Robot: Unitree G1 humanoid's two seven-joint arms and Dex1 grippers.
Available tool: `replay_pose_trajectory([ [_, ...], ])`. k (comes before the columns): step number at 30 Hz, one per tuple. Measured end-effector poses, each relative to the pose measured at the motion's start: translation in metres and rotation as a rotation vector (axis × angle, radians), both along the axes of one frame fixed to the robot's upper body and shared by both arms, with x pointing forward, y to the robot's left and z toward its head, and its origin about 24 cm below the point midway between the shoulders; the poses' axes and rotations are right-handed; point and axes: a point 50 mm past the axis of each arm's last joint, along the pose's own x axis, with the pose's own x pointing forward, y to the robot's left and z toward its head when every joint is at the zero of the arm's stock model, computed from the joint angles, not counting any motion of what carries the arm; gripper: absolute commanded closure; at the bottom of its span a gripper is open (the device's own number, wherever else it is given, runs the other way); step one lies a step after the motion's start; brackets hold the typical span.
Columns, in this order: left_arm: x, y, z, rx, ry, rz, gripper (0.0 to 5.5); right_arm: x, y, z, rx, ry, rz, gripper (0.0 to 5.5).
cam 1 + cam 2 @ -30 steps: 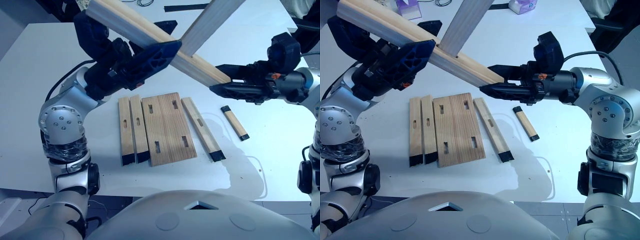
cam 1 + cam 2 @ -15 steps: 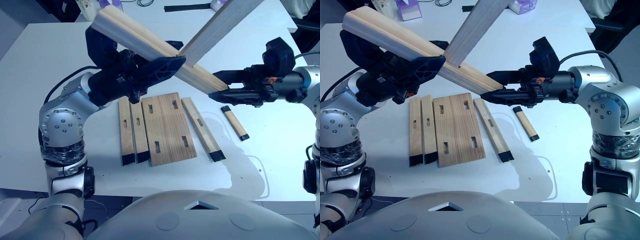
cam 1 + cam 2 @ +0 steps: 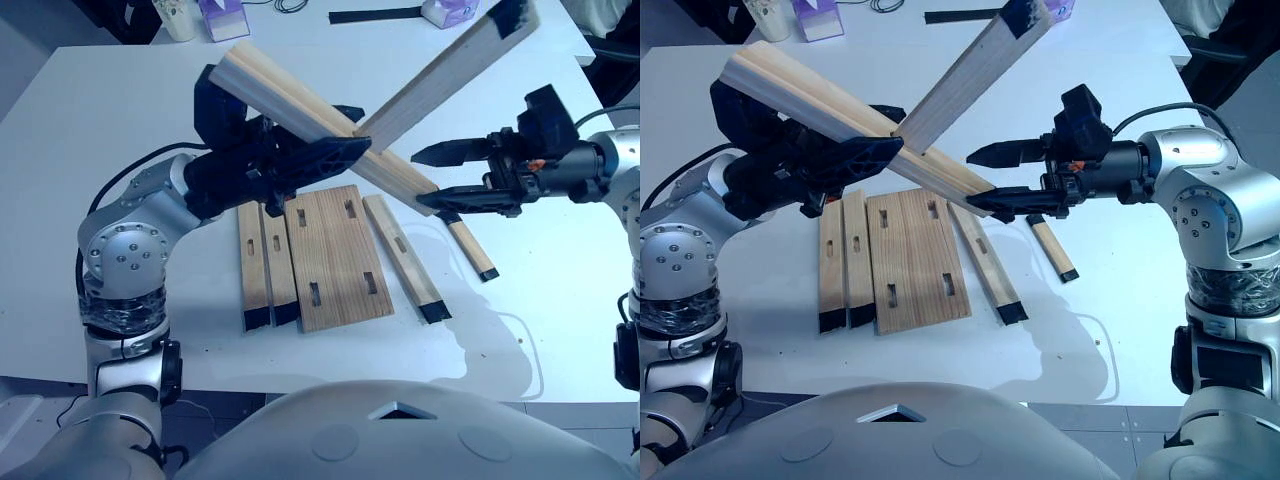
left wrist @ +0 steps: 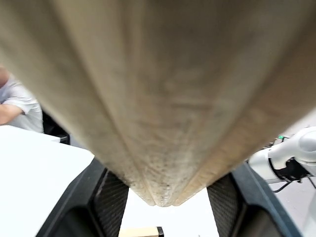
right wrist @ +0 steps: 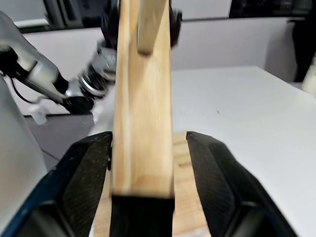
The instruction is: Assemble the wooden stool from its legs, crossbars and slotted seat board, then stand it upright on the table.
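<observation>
Joined pale wooden pieces (image 3: 280, 95), aloft.
Left tool (image 3: 345, 152) clamps them steady for fitting; right tool (image 3: 430, 178) gapes around their 4 o'clock end.

You have a white table (image 3: 80, 150) carrying everything here. Near its middle the seat board (image 3: 335, 255) lies flat, four slots showing in its face. Just left of it you'll find the inner narrow board (image 3: 278, 258) and the outer narrow board (image 3: 252, 262) side by side, each slotted, each with a dark end toward the robot. Just right of the seat board lies a slotted leg (image 3: 405, 258), angled slightly outward, its dark end also toward the robot. Farther right, apart from the leg, lies a short crossbar (image 3: 472, 250). Along the far edge you can see a black strip (image 3: 372, 15), a purple box (image 3: 222, 15), a second box (image 3: 445, 12) and a pale cup (image 3: 177, 15).
</observation>
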Motion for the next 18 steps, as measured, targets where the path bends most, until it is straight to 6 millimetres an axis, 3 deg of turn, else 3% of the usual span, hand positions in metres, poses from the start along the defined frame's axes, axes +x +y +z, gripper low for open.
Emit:
replay_pose_trajectory([
  [4, 0.001, 0.014, 0.006, 0.039, -0.035, 0.084, 3.41, 0.008, -0.018, -0.011, -0.029, 0.007, -0.117, 2.76],
  [9, -0.033, 0.040, -0.001, 0.260, -0.040, 0.126, 3.41, 0.000, -0.048, -0.014, -0.029, -0.005, -0.287, 2.76],
  [15, -0.066, 0.048, -0.016, 0.427, 0.009, 0.030, 3.41, -0.024, -0.056, -0.025, -0.017, 0.009, -0.390, 2.76],
  [18, -0.071, 0.052, -0.025, 0.489, 0.021, 0.012, 3.41, -0.029, -0.053, -0.031, -0.011, 0.015, -0.420, 2.76],
])
